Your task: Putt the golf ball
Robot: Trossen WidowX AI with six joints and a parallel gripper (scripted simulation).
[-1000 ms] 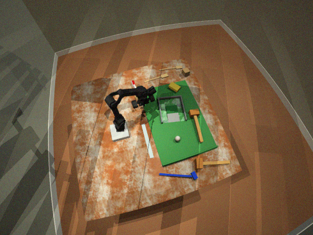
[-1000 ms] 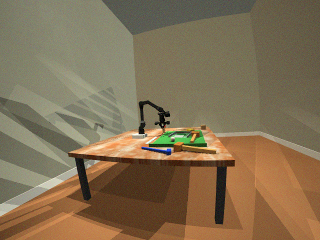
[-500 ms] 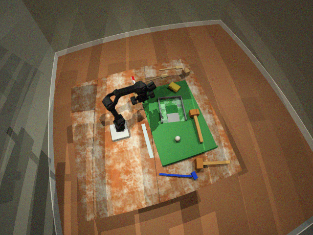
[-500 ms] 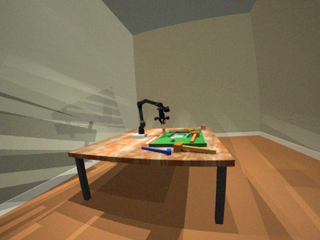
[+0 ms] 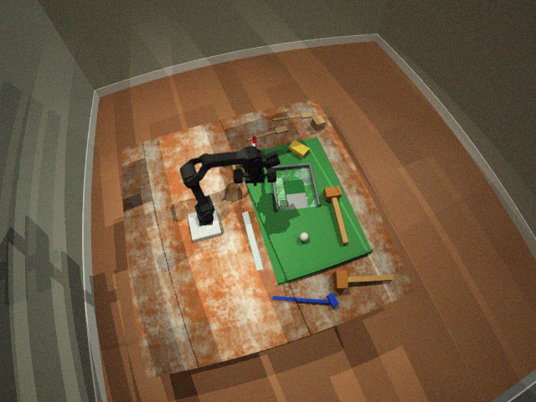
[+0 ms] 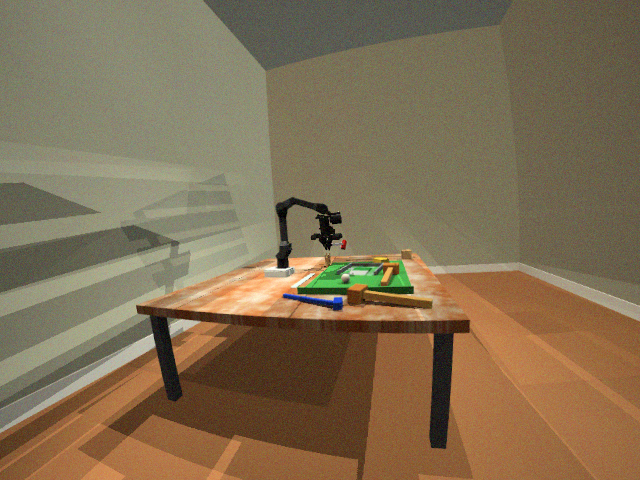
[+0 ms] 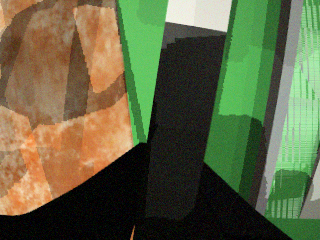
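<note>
The gripper (image 6: 327,246) is clamped nearly shut on the putter (image 6: 342,243), lifted off the table (image 5: 208,276) with its red end sticking out at 12 o'clock of the arm in the top view. Right of it on the mat (image 5: 311,255), the walled green (image 5: 296,190) (grey rails on three sides) holds nothing. The ball (image 5: 304,236) lies at its 6 o'clock, well apart. A mallet (image 5: 337,212) lies at 3 o'clock.
</note>
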